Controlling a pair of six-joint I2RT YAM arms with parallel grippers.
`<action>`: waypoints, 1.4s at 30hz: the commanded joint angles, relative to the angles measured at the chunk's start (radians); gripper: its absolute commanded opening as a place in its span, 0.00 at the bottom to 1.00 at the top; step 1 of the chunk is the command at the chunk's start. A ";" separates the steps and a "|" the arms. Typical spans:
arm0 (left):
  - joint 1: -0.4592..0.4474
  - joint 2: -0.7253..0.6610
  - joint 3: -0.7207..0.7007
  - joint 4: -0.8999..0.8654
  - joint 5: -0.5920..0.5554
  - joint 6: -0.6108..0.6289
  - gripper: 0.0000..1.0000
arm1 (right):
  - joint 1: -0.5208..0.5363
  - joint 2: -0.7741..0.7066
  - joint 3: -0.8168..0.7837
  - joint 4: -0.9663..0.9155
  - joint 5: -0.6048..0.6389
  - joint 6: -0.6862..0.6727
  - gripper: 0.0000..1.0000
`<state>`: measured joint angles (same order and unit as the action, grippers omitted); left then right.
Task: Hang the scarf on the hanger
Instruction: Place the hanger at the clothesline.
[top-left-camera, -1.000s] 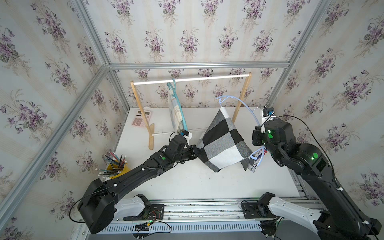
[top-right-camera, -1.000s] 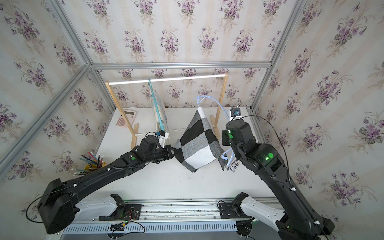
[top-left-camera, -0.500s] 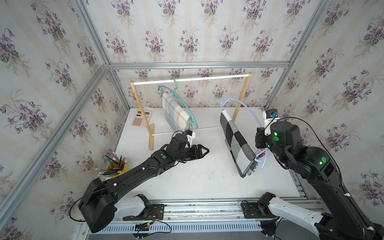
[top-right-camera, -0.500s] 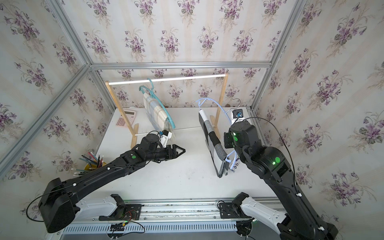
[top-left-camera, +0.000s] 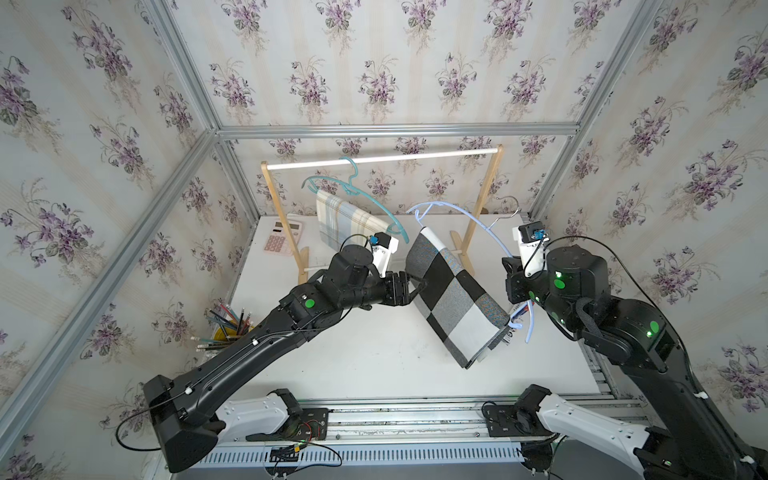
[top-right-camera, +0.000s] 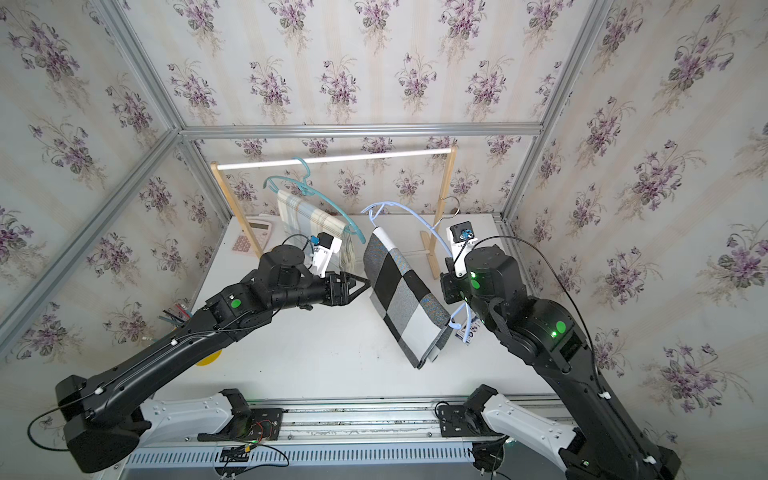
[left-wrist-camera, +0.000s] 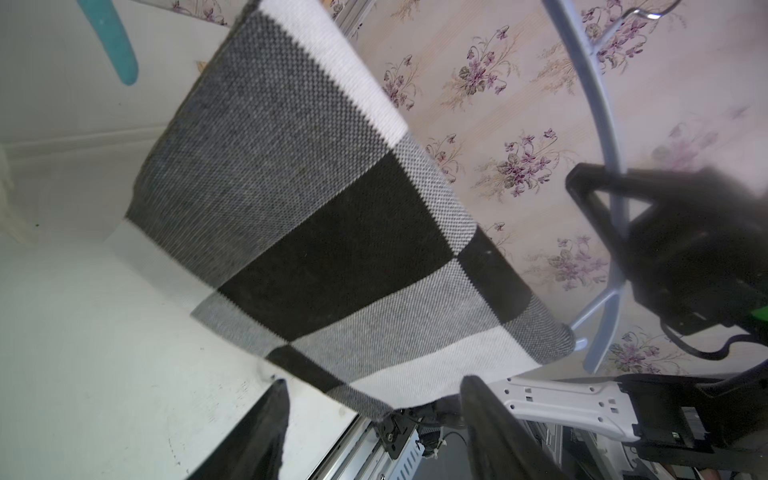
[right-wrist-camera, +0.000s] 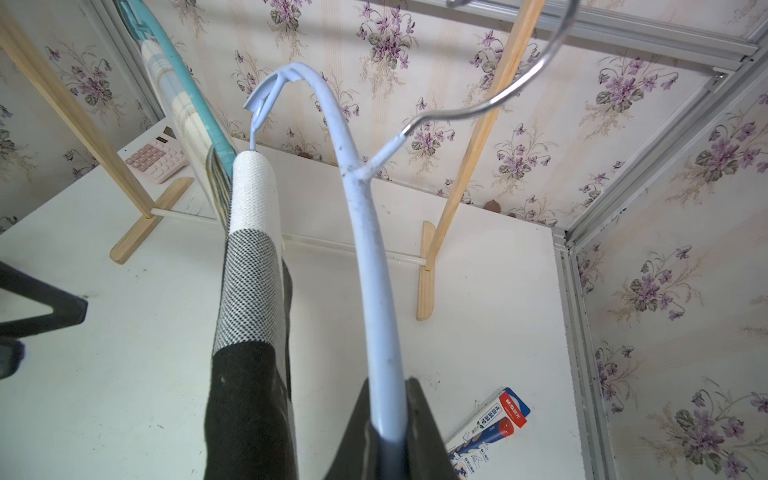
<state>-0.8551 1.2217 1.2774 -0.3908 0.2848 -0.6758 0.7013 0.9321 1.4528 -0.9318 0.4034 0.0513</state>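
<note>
Draping over the lower bar of a pale blue hanger (right-wrist-camera: 372, 266), the checked scarf (top-left-camera: 453, 299) hangs in front of the wooden rack (top-left-camera: 484, 199), above a white table (top-left-camera: 374, 361) boxed in by floral wallpaper (top-left-camera: 374, 62). The right claw (right-wrist-camera: 387, 411) is clamped on the hanger's arm; the left claw (top-right-camera: 362, 286) stands spread and empty just beside the cloth. A printed carton (right-wrist-camera: 490, 428) in front of the rack is partly hidden behind the right claw.

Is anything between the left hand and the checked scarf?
Nothing visible. The open left hand faces the checked scarf directly, close to its face. The teal hanger hangs farther back, out of that line. The right hand holds the blue hanger carrying the scarf.
</note>
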 joint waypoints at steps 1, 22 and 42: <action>-0.008 0.062 0.105 -0.056 -0.048 0.033 0.66 | 0.007 0.008 0.023 0.127 0.015 -0.002 0.00; 0.018 0.600 0.667 -0.282 -0.219 -0.048 0.36 | 0.020 0.006 0.009 0.133 0.043 0.011 0.00; 0.023 0.429 0.771 -0.433 -0.077 0.133 0.79 | 0.023 0.082 0.031 0.180 0.196 0.052 0.00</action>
<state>-0.8303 1.6947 2.0552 -0.7532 0.1932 -0.6167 0.7238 0.9901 1.4601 -0.9012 0.5175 0.0559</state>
